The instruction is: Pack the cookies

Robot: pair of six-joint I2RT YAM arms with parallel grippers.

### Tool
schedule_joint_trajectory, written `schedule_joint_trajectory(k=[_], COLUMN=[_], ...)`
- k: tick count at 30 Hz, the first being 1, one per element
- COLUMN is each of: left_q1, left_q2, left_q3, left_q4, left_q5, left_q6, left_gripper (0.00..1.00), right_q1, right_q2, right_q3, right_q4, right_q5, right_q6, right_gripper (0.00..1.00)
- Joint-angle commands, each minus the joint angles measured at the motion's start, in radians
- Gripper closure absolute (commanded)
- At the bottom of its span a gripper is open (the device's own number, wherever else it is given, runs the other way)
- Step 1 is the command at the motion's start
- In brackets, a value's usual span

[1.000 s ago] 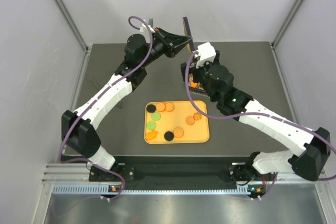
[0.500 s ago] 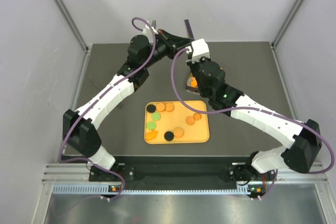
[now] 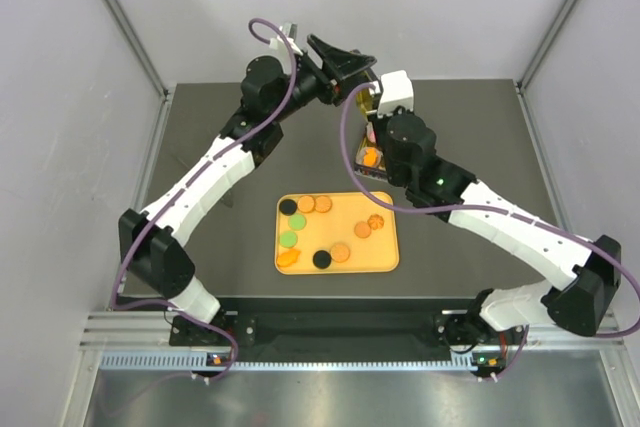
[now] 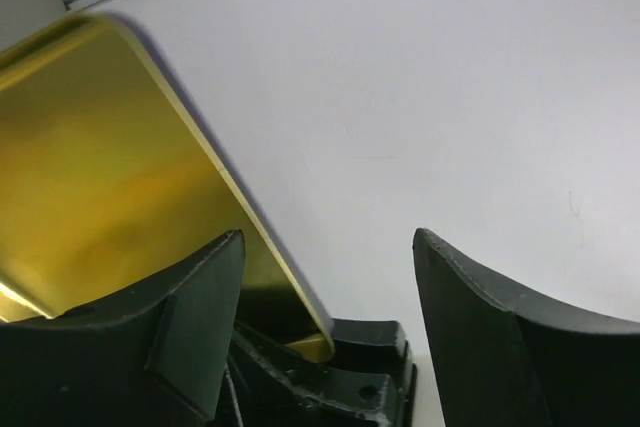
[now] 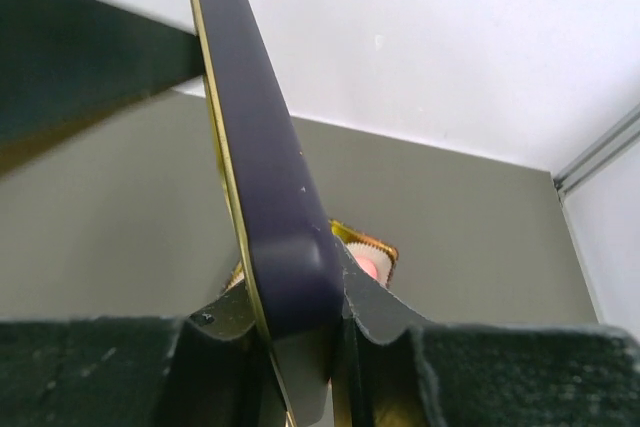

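At the far side of the table, above the small open tin [image 3: 366,169], the right gripper [image 5: 290,347] is clenched on the rim of a thin, rounded-corner metal lid [image 5: 260,177], navy outside and mirror-smooth gold inside. The left gripper [image 4: 325,287] stands spread just beside it, holding nothing. This looks like a lid handover, with the flat round cookies [image 3: 340,251] mostly lying on the glossy orange tray [image 3: 388,262] nearer mid-table. Next, the right arm probably has to keep the slick lid from pivoting while moving it clear.

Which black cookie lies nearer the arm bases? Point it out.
The black cookie at the tray's near edge, beside an orange cookie; the other black cookie sits far-left.
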Motion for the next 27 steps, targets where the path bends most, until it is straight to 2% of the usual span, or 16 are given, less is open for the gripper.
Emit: schedule_joint_trajectory(k=[1, 8, 14, 17, 20, 22, 23, 27], left_q1=[0.001, 0.067, 0.067, -0.005, -0.149, -0.248, -0.309, -0.436], left_q2=[-0.004, -0.041, -0.104, -0.132, -0.152, -0.153, -0.153, -0.143], left_q3=[0.091, 0.135, 0.147, 0.119, 0.067, 0.018, -0.002, -0.066], left_q4=[-0.037, -0.155, -0.405, -0.512, -0.549, -0.549, -0.540, -0.462], left_q5=[-0.016, -0.052, -0.214, -0.384, -0.609, -0.699, -0.789, -0.935], left_q6=[0.091, 0.193, 0.453, 0.677, 0.855, 0.910, 0.961, 1.062], left_gripper=[0.26, 0.28, 0.33, 0.35, 0.35, 0.35, 0.34, 0.34], right_q1=[-0.006, -0.114, -0.286, -0.323, -0.340, -0.349, -0.352, -0.358], right_q2=[-0.058, -0.072, -0.008, 0.046, 0.086, 0.098, 0.115, 0.154], right_q3=[0.052, 0.136, 0.300, 0.379, 0.412, 0.432, 0.442, 0.481], right_q4=[-0.066, -0.274, -0.492, -0.557, -0.591, -0.611, -0.620, -0.657], right_q5=[-0.011, -0.181, -0.402, -0.427, -0.433, -0.439, -0.438, -0.445], right_q6=[0.072, 0.237, 0.384, 0.418, 0.439, 0.456, 0.462, 0.496], right_gripper=[1.00, 1.00, 1.00, 1.00, 1.00, 1.00, 1.00, 1.00])
